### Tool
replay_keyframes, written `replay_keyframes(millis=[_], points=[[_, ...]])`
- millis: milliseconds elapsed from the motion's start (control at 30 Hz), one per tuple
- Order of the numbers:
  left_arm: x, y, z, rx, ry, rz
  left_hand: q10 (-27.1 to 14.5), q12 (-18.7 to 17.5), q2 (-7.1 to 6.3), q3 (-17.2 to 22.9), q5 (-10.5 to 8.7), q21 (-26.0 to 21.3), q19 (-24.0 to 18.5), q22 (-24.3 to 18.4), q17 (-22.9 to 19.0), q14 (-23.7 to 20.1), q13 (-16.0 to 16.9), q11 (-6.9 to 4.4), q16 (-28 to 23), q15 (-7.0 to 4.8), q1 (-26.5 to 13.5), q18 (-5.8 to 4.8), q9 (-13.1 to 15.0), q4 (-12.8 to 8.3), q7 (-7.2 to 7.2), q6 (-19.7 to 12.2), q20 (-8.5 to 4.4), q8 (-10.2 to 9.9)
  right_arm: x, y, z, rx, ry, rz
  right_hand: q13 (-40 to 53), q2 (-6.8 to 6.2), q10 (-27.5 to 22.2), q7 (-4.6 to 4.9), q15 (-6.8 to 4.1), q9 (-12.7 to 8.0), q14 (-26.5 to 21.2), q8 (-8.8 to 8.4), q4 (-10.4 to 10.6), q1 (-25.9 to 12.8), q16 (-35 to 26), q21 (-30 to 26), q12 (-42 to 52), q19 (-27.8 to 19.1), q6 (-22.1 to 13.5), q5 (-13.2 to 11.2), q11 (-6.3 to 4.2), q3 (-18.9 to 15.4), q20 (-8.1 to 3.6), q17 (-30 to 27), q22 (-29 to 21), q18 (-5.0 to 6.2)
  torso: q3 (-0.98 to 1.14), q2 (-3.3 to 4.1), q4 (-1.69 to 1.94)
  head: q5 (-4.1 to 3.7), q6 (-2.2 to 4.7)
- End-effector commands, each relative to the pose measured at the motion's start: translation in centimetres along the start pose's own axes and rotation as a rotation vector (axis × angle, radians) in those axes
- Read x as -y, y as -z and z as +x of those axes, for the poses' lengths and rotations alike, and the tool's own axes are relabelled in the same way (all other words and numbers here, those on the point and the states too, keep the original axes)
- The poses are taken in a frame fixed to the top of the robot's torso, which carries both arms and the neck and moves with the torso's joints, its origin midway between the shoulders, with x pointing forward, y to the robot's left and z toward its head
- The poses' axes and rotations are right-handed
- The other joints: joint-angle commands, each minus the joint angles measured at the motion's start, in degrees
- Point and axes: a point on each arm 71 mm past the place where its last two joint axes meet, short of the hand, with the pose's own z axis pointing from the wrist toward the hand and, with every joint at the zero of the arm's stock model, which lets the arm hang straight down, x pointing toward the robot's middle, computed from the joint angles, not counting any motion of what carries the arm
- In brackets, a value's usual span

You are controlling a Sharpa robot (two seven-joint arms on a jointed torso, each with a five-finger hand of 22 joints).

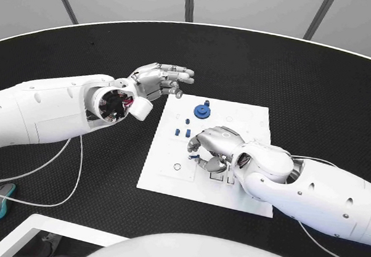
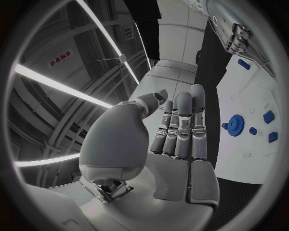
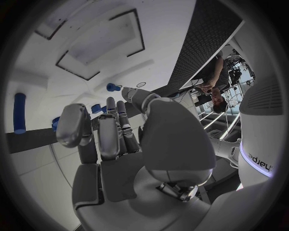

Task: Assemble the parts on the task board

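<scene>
Parts lie on the task board; left hand empty, right hand's grasp unclear.

A robotics lab or demonstration hall: a round black tabletop with a white rim fills the scene, white cables trail across it at 8 o'clock, and long strip lights run along a high industrial ceiling.

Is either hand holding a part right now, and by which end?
Left hand holds nothing. Right hand curls over the board; a hold cannot be told.
</scene>
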Motion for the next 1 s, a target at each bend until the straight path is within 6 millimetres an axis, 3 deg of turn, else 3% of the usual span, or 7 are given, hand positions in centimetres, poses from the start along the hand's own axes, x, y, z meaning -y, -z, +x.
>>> replay_keyframes(millis=[33,267,767,1000], points=[[0.0,0.0,0.0,0.001,0.000,0.000,-0.43,0.22,0.45,-0.28,0.01,-0.38,0.14,-0.10,-0.05,-0.47,0.09,-0.14,0.20,-0.06,0.18,0.41,0.03,0.13,0.40,0.11,0.43,-0.25,0.1,0.2,0.0,0.002,0.000,0.003,-0.01,-0.28,0.65,-0.19,0.10,0.14,1.88,-0.05,-0.11,-0.07,0.23,0.22,0.46,-0.02,0.21,-0.07,-0.17,-0.08,-0.20,0.17,1.66,0.50,0.03,-0.06,-0.13,-0.05,0.00],[0.0,-0.1,0.0,-0.002,0.000,-0.003,-0.43,0.22,0.45,-0.28,0.01,-0.38,0.14,-0.10,-0.05,-0.47,0.09,-0.14,0.20,-0.06,0.18,0.41,0.03,0.13,0.40,0.11,0.43,-0.25,0.2,0.0,0.0,0.004,0.001,0.004,-0.02,-0.24,0.86,-0.22,0.04,0.19,1.95,0.02,-0.11,-0.07,0.36,0.53,0.62,0.11,0.34,-0.02,-0.24,-0.05,-0.24,0.31,1.83,0.43,0.04,-0.02,0.06,-0.15,0.00],[-0.1,-0.1,-0.2,0.001,0.000,-0.007,-0.53,0.25,0.51,-0.28,0.02,-0.43,0.13,-0.13,-0.10,-0.55,0.09,-0.12,0.23,-0.04,0.30,0.42,0.02,0.09,0.43,0.03,0.45,-0.32,0.8,0.3,-0.1,0.024,-0.001,0.045,-0.12,0.15,2.23,0.05,-0.32,0.46,2.26,0.28,-0.40,0.28,0.82,1.32,1.49,0.62,0.97,-0.19,-0.59,0.48,-0.60,0.66,2.23,0.26,0.00,0.01,-0.13,-0.22,0.00],[0.0,0.0,-0.3,0.002,0.000,-0.008,-0.56,0.25,0.52,-0.28,0.02,-0.44,0.13,-0.13,-0.11,-0.57,0.09,-0.11,0.24,-0.04,0.34,0.43,0.01,0.07,0.44,0.00,0.46,-0.35,1.0,1.4,-0.5,0.060,-0.010,0.056,-0.26,-0.30,3.25,-0.01,-0.43,0.77,2.39,0.64,-0.29,-0.18,0.93,1.46,2.16,0.88,1.74,-2.21,-0.77,-0.03,-0.75,0.61,2.29,0.19,0.07,-0.05,-0.08,-0.41,0.10]])
